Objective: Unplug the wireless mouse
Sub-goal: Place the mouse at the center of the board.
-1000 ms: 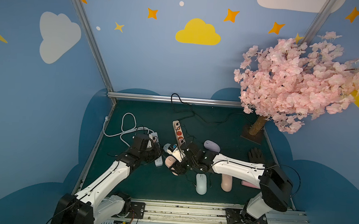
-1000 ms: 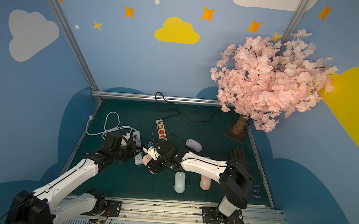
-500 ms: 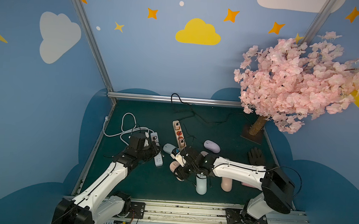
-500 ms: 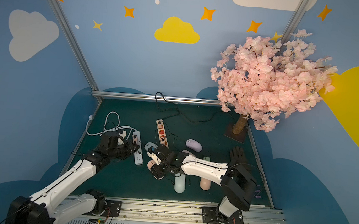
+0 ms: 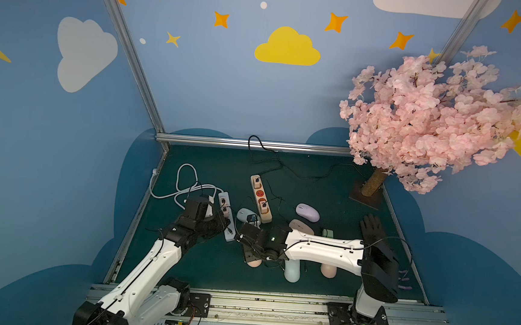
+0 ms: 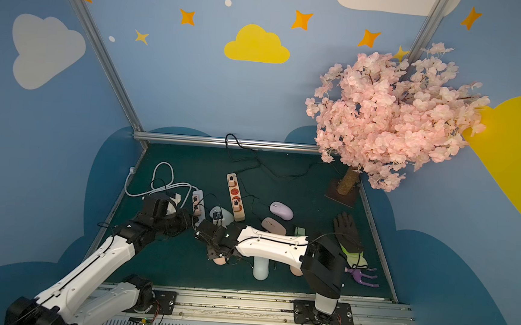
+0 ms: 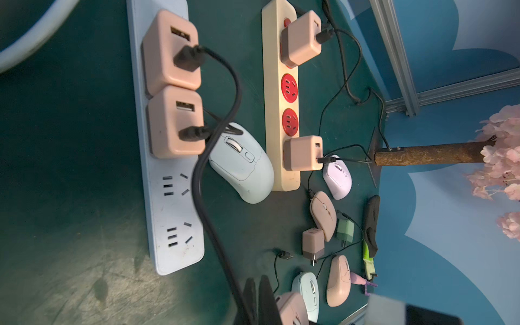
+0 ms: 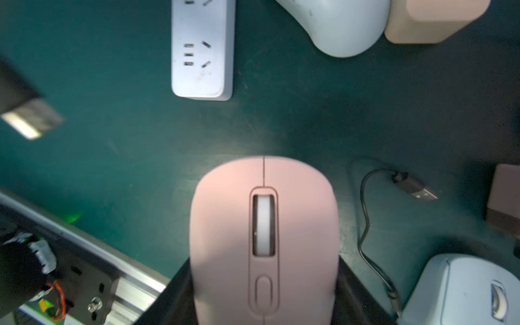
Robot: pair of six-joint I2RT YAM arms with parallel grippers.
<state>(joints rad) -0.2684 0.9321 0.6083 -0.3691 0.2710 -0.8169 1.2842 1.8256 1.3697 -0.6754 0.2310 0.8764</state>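
The pink wireless mouse [image 8: 263, 225] sits between the jaws of my right gripper [image 8: 264, 287], which is shut on its sides. In both top views only its tip [image 5: 252, 262] [image 6: 219, 260] shows under the right gripper [image 5: 248, 256], near the table's front. No cable is attached to its front end. My left gripper [image 5: 219, 223] [image 7: 259, 299] hovers by the white power strip [image 5: 228, 227], fingers [image 7: 267, 295] pressed together on a black cable [image 7: 216, 233]. That cable runs from a pink charger [image 7: 168, 50] on the strip. Its silver-tipped plug [image 8: 29, 119] hangs blurred in the air to the mouse's side.
A beige power strip [image 5: 260, 197] with red sockets carries two pink chargers. A pale blue mouse [image 5: 247, 215] lies between the strips. Several other mice [image 5: 307, 212], a loose USB cable [image 8: 413, 190], a black glove [image 5: 372, 229] and the blossom tree [image 5: 374, 183] fill the right side.
The grippers have drawn apart. The right one carried the pink mouse toward the table's front. The left one pulled back toward the white strip with the cable.
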